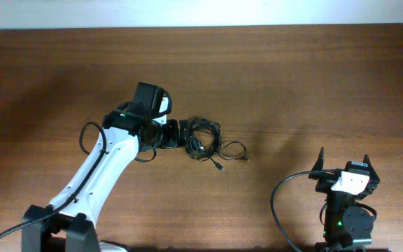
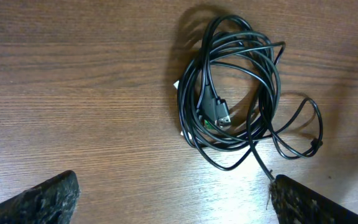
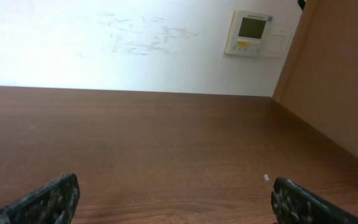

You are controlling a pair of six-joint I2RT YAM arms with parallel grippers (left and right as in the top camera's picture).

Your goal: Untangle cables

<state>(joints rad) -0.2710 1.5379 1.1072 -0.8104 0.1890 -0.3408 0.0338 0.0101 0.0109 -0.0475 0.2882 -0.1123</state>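
Note:
The cables (image 1: pixel 205 138) lie in a knotted black bundle on the wooden table near its middle, with loose strands trailing right to small plug ends (image 1: pixel 220 168). In the left wrist view the bundle (image 2: pixel 232 87) is a coil of several loops with a plug inside, and a loose loop (image 2: pixel 303 127) hangs off to the right. My left gripper (image 1: pixel 182 133) is open just left of the bundle; its fingers (image 2: pixel 173 199) straddle bare wood below the coil, one strand running well below the right finger. My right gripper (image 1: pixel 344 162) is open and empty at the front right, far from the cables.
A thick black arm cable (image 1: pixel 280 203) loops by the right arm's base, another (image 1: pixel 89 133) by the left arm. The right wrist view shows bare table (image 3: pixel 166 143), a white wall and a wall panel (image 3: pixel 252 32).

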